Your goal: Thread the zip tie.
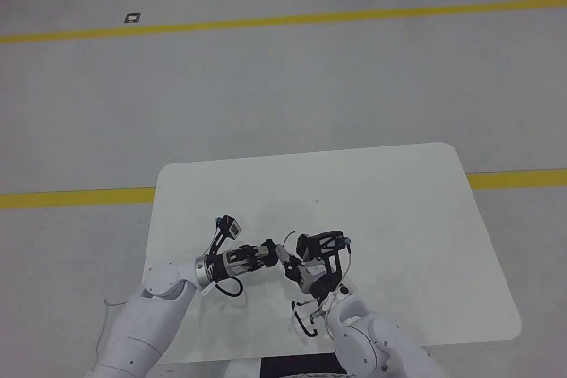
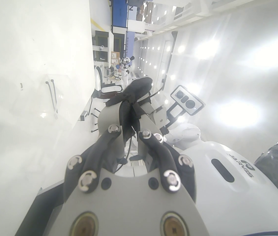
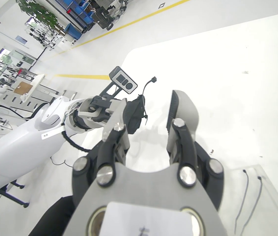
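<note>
Above the table (image 1: 406, 189), the left pincer (image 3: 133, 114) clamps a black zip tie (image 3: 153, 79), its head arcing free. The right pincer (image 3: 148, 119) hangs just beside it, fingers spread. The springy strap could flex aside as those fingers close, spoiling the threading.

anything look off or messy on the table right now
Nothing serious. A few dark specks dot the table, and the zip tie pinched in the left gripper bows in a curve, its head free. The black wrap on that gripper's fingertips looks loose and rumpled.
</note>
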### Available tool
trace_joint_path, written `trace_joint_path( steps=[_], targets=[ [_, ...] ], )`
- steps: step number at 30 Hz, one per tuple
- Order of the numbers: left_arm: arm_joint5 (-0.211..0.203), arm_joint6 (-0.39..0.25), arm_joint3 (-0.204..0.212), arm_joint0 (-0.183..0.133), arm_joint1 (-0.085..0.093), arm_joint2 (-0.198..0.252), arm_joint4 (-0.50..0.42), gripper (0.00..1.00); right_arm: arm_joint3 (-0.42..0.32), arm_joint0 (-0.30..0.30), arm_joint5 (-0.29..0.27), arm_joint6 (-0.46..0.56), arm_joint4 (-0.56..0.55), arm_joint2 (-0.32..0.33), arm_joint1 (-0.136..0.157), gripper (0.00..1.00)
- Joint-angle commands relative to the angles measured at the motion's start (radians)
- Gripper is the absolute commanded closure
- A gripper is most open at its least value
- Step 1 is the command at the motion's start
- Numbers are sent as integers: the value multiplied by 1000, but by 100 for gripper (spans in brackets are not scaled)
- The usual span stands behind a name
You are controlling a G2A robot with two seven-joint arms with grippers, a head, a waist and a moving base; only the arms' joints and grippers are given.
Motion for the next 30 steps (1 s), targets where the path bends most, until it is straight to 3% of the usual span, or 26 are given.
trace_joint_path(
  steps=[1,8,10,12,15,17,23,25,27,30],
  targets=[
    [0,0,0,0,0,0,0,100,-2,-1,-3,4,0,2,1,0],
    [0,0,0,0,0,0,0,100,-2,-1,-3,4,0,2,1,0],
    [6,20,-2,0,0,2,0,100,-3,-4,-18,-11,47,6,-1,0],
    [12,30,1,3,0,2,-28,100,5,-13,-59,-25,130,27,0,0],
    [25,-26,34,1,2,-5,-123,100,15,-35,-174,-19,264,73,7,0],
    [35,-86,72,-8,3,-13,-201,100,32,-47,-265,3,355,110,15,0],
    [61,-217,177,-44,8,-32,-312,100,85,-50,-445,91,604,163,27,0],
    [71,-242,196,-56,9,-28,-325,100,101,-39,-486,123,678,162,28,0],
    [99,-242,190,-65,11,-3,-345,100,126,-17,-534,176,761,155,29,0],
    [121,-242,188,-71,13,19,-389,100,135,-10,-547,188,780,154,29,0]
  ],
)
